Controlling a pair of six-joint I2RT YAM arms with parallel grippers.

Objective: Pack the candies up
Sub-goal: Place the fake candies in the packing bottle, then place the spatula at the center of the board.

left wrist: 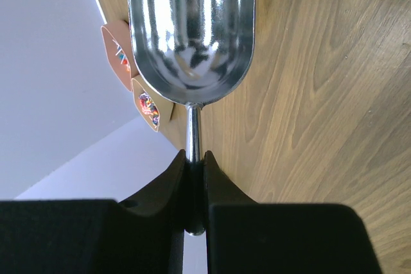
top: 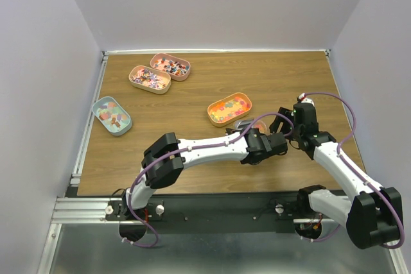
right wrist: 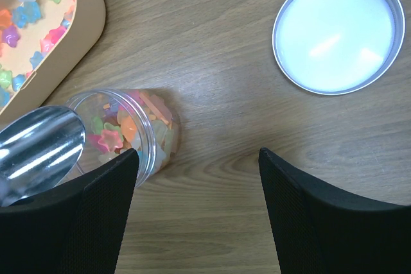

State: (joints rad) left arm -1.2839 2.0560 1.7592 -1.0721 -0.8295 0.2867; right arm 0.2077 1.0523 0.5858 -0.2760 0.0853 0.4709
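Left gripper (left wrist: 194, 158): almost closed, its two fingers pinching the thin handle of the silver scoop (left wrist: 190, 24).
Scoop bowl: shiny inside, with no sweet visible in it from the left wrist view.
Right gripper (right wrist: 198, 155): jaws wide apart with nothing between them, above the bare table (right wrist: 225, 62).
Clear jar (right wrist: 144, 126): just beside the right gripper's left finger; I cannot tell if they touch.
Candies (right wrist: 115, 134): some are inside the jar, directly next to the tip of the scoop.
Lid (right wrist: 334, 30): flat on the table, well apart from the jar.
Orange tin (right wrist: 90, 17): behind the jar, holding more candies.
Far tins (top: 149, 79): three more filled tins near the far left corner.
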